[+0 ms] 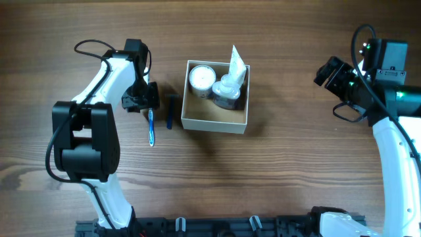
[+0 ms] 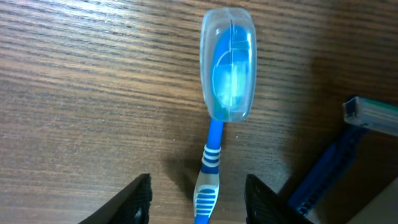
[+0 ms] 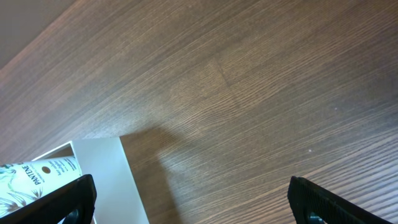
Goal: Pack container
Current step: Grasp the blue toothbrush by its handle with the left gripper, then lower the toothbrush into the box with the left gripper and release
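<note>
- the container (image 1: 214, 122), a square white-walled box with a tan floor, sits on the wooden table (image 1: 283, 184) at centre, slightly toward the far edge, in the overhead view; one white corner (image 3: 102, 171) shows at the lower left of the right wrist view.
- along its far side stand a round white-lidded jar (image 1: 201, 78), a clear bottle (image 1: 228, 90) with a dark base just beside it, and a white tube (image 1: 237, 62) leaning on the far right corner; the tube's printed label (image 3: 34, 179) shows in the right wrist view. the near half of the floor is bare.
- just left of the box, on the table, lies a dark blue razor (image 1: 171, 112) (image 2: 333, 165), parallel to the box wall.
- left of the razor lies a blue toothbrush (image 1: 151, 128) (image 2: 212, 152), its head under a clear cap, pointing away from the arm.
- the left gripper (image 1: 150, 105) (image 2: 202, 199) hangs low over the toothbrush's middle, fingers (image 2: 138, 200) spread to either side of the handle with a gap on each side, holding nothing.
- the right gripper (image 1: 329, 71) (image 3: 199, 205) is well apart to the right of the box, above bare wood, fingers (image 3: 59, 200) spread wide and empty.
</note>
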Robot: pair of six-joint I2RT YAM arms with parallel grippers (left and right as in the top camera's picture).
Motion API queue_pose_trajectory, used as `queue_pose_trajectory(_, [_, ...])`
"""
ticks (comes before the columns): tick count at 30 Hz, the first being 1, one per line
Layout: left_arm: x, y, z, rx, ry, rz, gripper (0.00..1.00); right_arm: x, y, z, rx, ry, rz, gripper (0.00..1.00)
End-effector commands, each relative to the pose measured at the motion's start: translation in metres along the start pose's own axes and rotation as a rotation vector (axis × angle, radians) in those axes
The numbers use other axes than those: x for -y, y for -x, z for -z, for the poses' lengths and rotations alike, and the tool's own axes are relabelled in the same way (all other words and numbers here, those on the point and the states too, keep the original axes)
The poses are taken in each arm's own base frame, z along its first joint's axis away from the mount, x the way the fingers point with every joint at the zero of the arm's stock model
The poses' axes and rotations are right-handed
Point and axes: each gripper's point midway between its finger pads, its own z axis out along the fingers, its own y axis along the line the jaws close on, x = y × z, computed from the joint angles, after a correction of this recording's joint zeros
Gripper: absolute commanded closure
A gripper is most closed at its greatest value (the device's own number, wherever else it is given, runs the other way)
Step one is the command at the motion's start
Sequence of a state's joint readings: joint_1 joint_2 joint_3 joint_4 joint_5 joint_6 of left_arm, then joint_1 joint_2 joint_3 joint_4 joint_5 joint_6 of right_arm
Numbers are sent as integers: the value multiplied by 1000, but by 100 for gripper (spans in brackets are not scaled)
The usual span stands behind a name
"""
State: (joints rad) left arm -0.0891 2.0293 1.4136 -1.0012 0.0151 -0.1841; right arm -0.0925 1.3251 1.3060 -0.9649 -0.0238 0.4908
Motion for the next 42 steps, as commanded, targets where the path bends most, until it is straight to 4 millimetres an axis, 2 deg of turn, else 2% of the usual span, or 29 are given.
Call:
queue_pose_trajectory(1, [-1,-10,-15,-38,-9,-18,52,-3,4,1,2,12,-10,0])
queue_pose_trajectory(6, [-3,-18,-26,-51,-5,-18,56,-3,4,1,1,12,-10,0])
queue_pose_trajectory(9, [-3,-18,-25,-51,-4,-20,66,-3,4,1,1,13,-10,0])
queue_pose_trajectory(13, [-3,-17,-25,-49,-1,-21,88,-3,4,1,1,12,-10,1])
queue_pose_trajectory(15, [-4,-17,-25,-47,5,-21,96,-3,4,1,1,13,-10,0])
queue_pose_trajectory(20, [-12,-18,-17,-48,45,-22,96,-3,4,1,1,13,-10,0])
queue_pose_trajectory(23, [-11,-17,1,-32,41,-22,96,-3,4,1,1,13,-10,0])
queue_pose_trajectory(28, [2,-8,67,98,8,-53,96,-3,4,1,1,12,-10,0])
queue_pose_trajectory(32, [30,-14,113,227,-48,-222,96,-3,4,1,2,12,-10,0])
queue_pose_trajectory(36, [67,-31,153,361,-70,-462,96,-3,4,1,1,12,-10,0])
queue_pose_trajectory(39, [95,-47,171,428,-76,-655,96,-3,4,1,2,12,-10,0])
queue_pose_trajectory(42, [117,-63,176,453,-66,-858,96,-3,4,1,2,12,-10,0])
